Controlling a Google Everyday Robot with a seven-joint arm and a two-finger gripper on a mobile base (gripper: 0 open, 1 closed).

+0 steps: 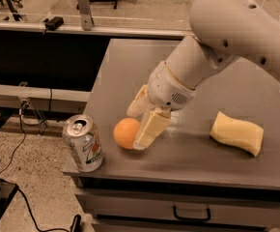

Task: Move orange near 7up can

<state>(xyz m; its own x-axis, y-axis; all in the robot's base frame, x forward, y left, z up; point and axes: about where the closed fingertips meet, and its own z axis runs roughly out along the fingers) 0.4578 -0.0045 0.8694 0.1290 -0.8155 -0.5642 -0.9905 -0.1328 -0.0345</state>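
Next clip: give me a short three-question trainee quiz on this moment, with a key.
1. True or false: the 7up can lies on its side.
2. The orange is: A) beside the fingers of the gripper; B) in the drawer; C) on the floor.
3. What pale yellow thing lies at the right of the table?
Key: 1 false, the 7up can stands upright at the front left corner. 2 A. 3 the sponge.

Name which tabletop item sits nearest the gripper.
The orange, right beside the open gripper; the 7up can and the yellow sponge sit apart from it.
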